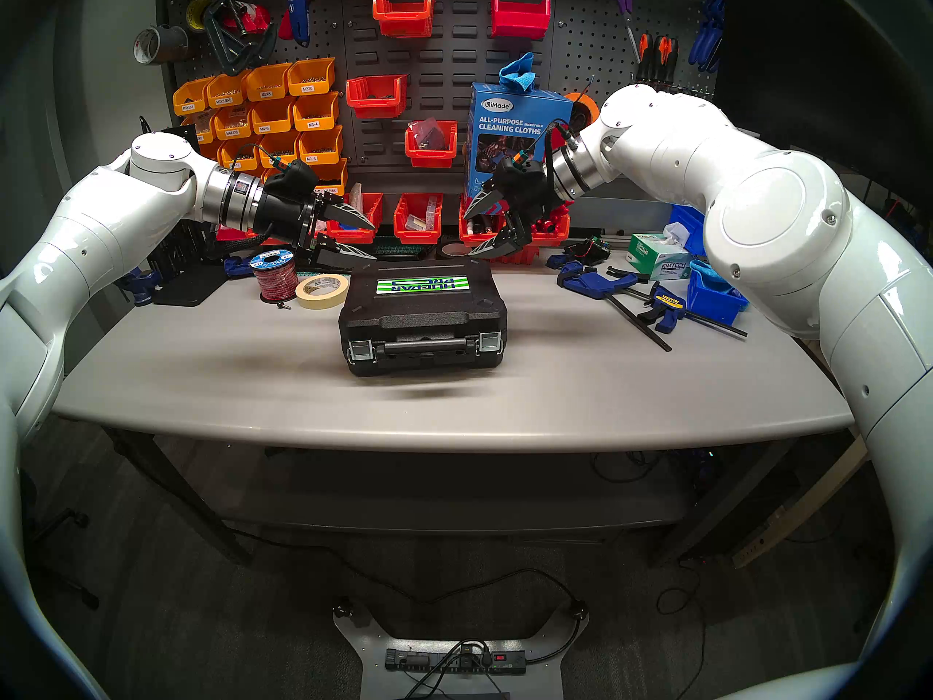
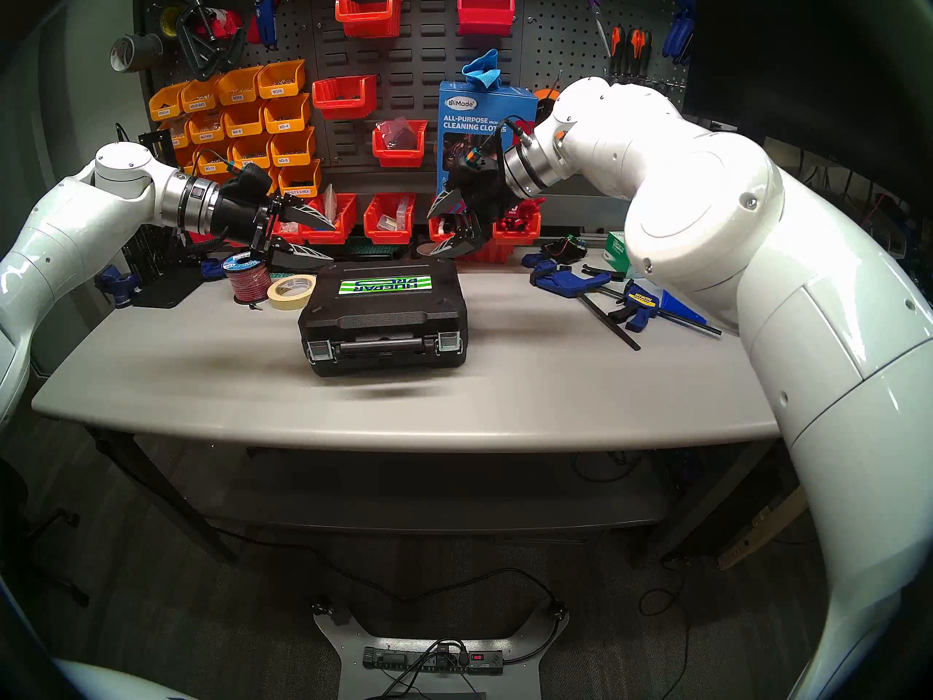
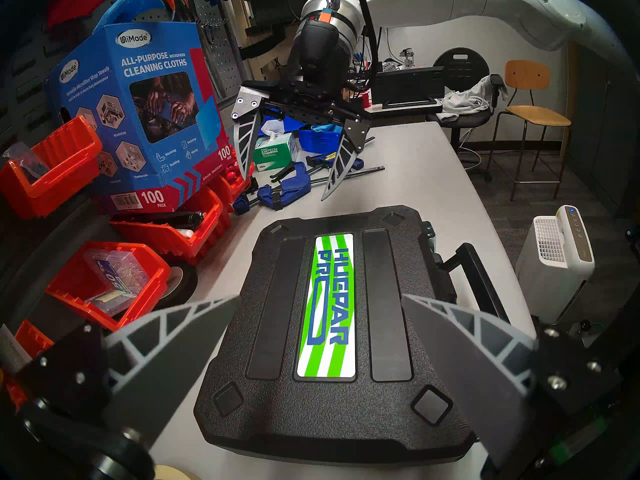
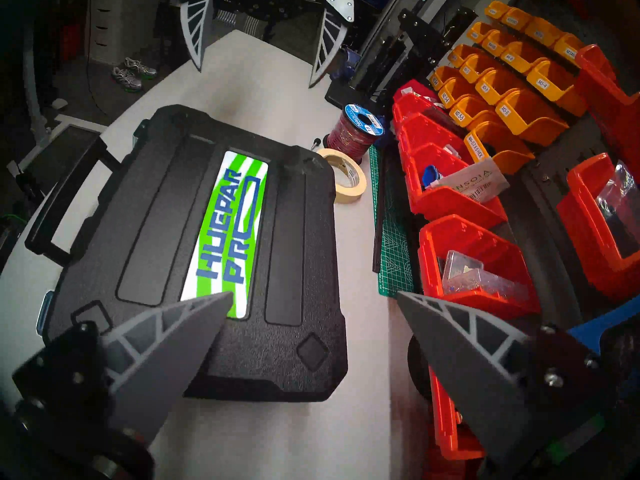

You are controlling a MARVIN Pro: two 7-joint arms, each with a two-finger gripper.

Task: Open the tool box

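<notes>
Both silver metal latches (image 1: 359,351) are sitting fastened on the black textured plastic tool box (image 1: 423,314); the left end effector (image 1: 372,239) and right end effector (image 1: 470,232) are hanging spread and empty (above its rear edge), so prying the lid risks skidding it across the grey bench (image 1: 202,370).

tissue box (image 2: 617,252) half hidden behind arm

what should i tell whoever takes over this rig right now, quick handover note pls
Left gripper: open, empty, hovering over the back left of the tool box.
Right gripper: open, empty, hovering over the back right of the box.
Tool box: lying flat mid-table, lid closed, handle and both silver latches facing the robot. Left latch and right latch both look shut.
Done: nothing on the box yet; neither gripper touches it.
Left: release both latches, then lift the lid.
Watch: tape roll and wire spool sit close to the box's left.
</notes>
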